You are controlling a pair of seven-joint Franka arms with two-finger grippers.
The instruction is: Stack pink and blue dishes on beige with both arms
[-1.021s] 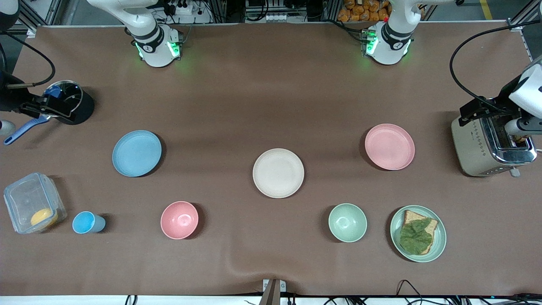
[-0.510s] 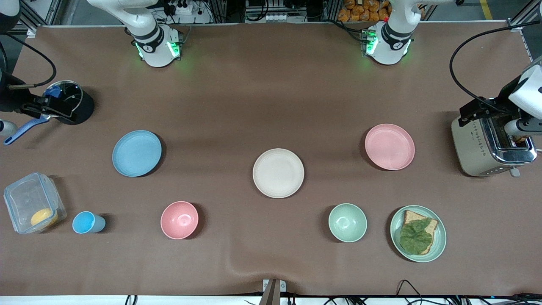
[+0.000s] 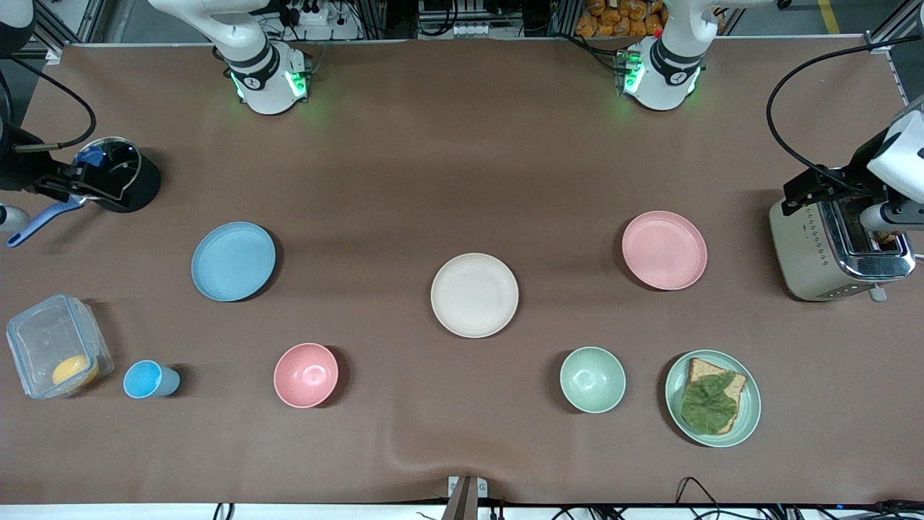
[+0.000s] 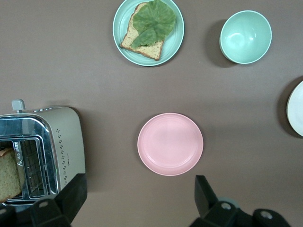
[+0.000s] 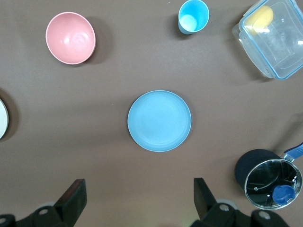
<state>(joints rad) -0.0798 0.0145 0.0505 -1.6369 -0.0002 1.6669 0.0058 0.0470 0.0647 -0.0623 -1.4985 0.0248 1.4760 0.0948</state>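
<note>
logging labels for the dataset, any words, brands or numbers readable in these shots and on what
None can be read.
The toaster carries a small dark mark on its top edge beside the slot: too small to read.
Each arm base bears a small round dark emblem, right arm base and left arm base: no legible text.
The plates, bowls, cup and clear container show no print.

Front view high, whole table (image 3: 462,180); wrist views downward – each probably shares beige plate (image 3: 474,295) edge.
</note>
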